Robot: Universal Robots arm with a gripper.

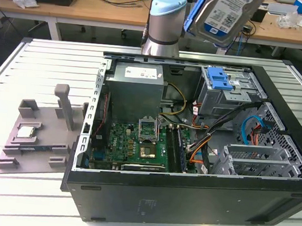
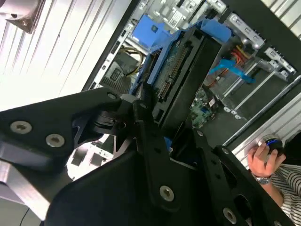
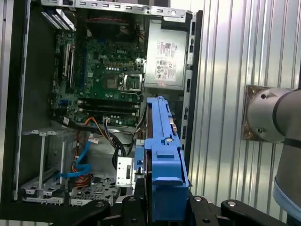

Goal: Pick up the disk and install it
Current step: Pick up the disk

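black metal hand point(image 2: 167, 125) clamps the flat silver, blue-framed disk point(image 1: 226, 16).

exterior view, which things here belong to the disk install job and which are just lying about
Job in hand:
disk, held up above the open computer case
gripper, shut on the disk

Lying about:
grey holder tray on the exterior view's left, with a small silver chip on it
person's hand in the second wrist view

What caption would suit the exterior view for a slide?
The disk hangs tilted above the open computer case, not yet installed, with the robot arm beside it.
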